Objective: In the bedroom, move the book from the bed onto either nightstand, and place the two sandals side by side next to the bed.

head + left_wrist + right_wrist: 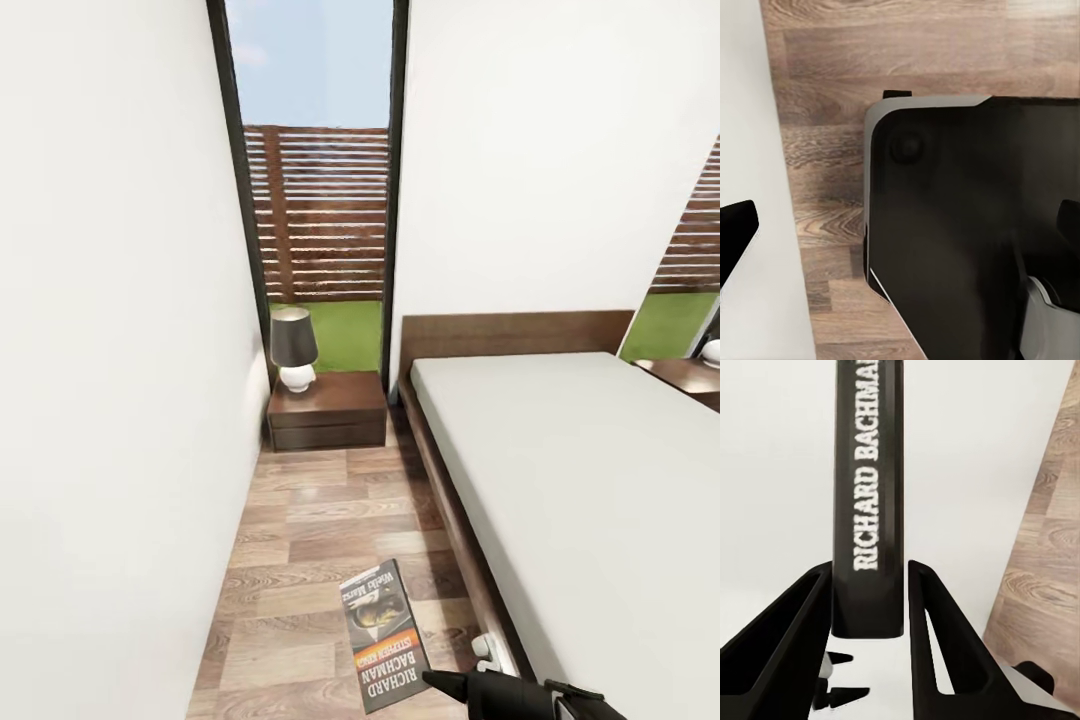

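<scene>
My right gripper (438,682) is shut on the book (382,636), a thin dark paperback with an orange band, and holds it over the wood floor beside the bed (580,470). Along the right wrist, the book's spine (868,510) reads "RICHARD BACHMAN" and stands between the two black fingers (934,645). A dark brown nightstand (330,412) sits ahead by the window, left of the headboard. My left gripper (900,225) is open, its fingertips (735,232) wide apart above the floor. The sandals are out of view.
A dark-shaded lamp (294,348) stands on the nightstand's left half. A white wall (110,400) runs close along the left of the narrow floor strip (320,540). A second nightstand (688,376) shows beyond the bed. The robot's dark base (967,225) lies under the left wrist.
</scene>
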Tool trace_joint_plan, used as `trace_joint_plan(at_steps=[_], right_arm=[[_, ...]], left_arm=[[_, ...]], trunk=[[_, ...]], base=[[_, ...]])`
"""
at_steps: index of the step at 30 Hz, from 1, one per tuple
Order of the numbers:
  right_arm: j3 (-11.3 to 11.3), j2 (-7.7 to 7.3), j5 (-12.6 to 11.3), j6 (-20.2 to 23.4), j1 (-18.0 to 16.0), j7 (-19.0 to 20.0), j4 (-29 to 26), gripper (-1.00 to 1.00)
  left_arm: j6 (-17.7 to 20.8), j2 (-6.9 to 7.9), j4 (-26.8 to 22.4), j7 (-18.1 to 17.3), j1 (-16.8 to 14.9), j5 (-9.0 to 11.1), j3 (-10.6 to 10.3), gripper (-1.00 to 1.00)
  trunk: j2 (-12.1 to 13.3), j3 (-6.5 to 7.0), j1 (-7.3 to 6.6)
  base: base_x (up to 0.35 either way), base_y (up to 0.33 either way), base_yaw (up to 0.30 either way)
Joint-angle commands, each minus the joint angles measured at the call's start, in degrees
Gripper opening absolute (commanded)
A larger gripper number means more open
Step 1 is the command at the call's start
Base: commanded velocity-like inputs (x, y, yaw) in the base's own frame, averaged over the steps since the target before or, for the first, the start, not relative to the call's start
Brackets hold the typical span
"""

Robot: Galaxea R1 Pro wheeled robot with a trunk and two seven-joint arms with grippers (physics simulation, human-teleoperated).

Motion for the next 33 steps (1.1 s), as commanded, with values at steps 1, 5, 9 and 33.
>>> trace_joint_plan(at_steps=[1, 5, 9, 33], right_arm=[[-0.6, 0.12, 0.4, 0.4, -0.1, 0.3, 0.0, -1.00], [-0.4, 0.41, 0.4, 0.4, -0.1, 0.2, -0.1, -1.00], [0.1, 0.53, 0.4, 0.4, -0.1, 0.2, -0.1, -1.00], [1.5, 1.44, 0.2, 0.4, -0.1, -3.0, 0.0, -1.00]], left_arm=[[-0.2, 0.03, 0.0, 0.0, 0.0, 0.6, -0.5, 1.00], [-0.2, 0.07, 0.0, 0.0, -0.1, 0.6, -0.4, 1.00], [-0.2, 0.07, 0.0, 0.0, -0.1, 0.6, -0.3, 1.00], [-0.4, 0.31, -0.4, 0.0, -3.2, 0.9, -0.3, 1.00]], trunk=[[-0.1, -0.12, 0.07], [-0.1, -0.12, 0.07], [-0.1, -0.12, 0.07], [-0.1, -0.12, 0.07]], base=[[0.329, 0.000, 0.000], [0.335, 0.000, 0.000], [0.340, 0.000, 0.000], [0.340, 0.000, 0.000]])
